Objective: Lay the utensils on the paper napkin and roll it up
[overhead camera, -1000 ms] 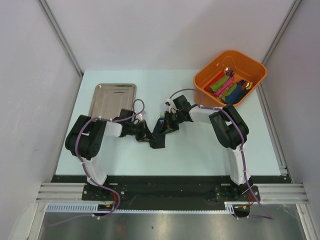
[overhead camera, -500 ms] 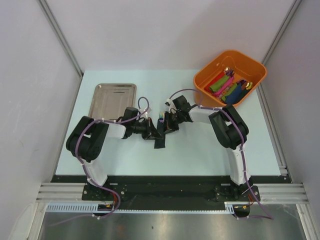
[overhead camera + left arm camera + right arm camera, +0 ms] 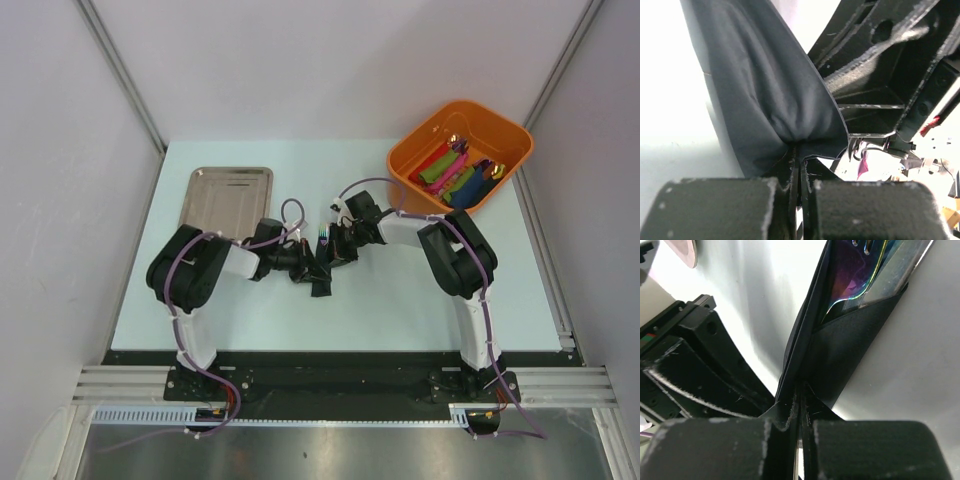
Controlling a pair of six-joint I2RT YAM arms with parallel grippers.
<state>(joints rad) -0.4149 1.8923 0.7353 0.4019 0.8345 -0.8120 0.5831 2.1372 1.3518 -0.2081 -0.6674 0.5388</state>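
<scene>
The black paper napkin (image 3: 320, 278) lies mid-table, folded into a narrow strip around the utensils, whose iridescent fork tines (image 3: 322, 236) stick out at its far end. My left gripper (image 3: 307, 269) is shut on the napkin's left side, and the cloth-like fold (image 3: 765, 90) bunches into its pinched jaws (image 3: 799, 167). From the right, my right gripper (image 3: 334, 257) is shut on a raised napkin fold (image 3: 840, 355), jaws (image 3: 800, 412) pressed together. The rainbow-sheen utensils (image 3: 865, 275) show inside the open end of the fold. The two grippers nearly touch.
A steel tray (image 3: 226, 198) lies at the back left, just behind the left arm. An orange bin (image 3: 460, 152) holding coloured napkin rolls with gold-tipped cutlery stands at the back right corner.
The left arm has swung right and in toward the right gripper, drawing the napkin into a narrower fold. The right gripper has closed on the napkin.
</scene>
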